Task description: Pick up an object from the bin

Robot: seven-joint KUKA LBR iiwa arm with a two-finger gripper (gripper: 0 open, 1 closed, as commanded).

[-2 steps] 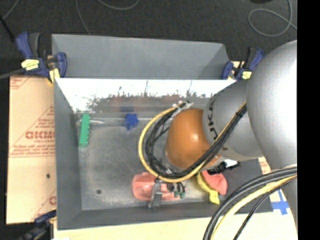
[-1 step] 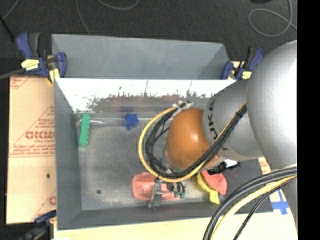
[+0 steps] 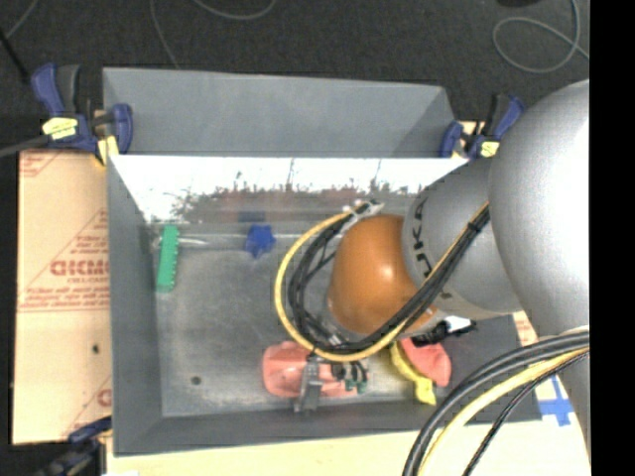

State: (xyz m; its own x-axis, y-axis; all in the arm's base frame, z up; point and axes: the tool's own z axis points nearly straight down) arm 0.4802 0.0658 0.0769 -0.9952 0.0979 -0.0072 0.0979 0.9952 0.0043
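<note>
Nothing lifted yet: gripper [image 3: 311, 385] sits at pink lump [image 3: 283, 370] by bin's [image 3: 134, 315] front wall, grip can't be told, lift left to do.

The one camera looks down on the grey bin [image 3: 131, 310] from above, a little to one side; it stands near; the arm [image 3: 536, 216] is at the right.

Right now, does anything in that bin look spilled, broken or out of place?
Nothing stands out. In the bin, a green comb-like piece lies flat at the left, a small blue piece sits near the back, and the tool hangs over a pink thing at the front.
</note>
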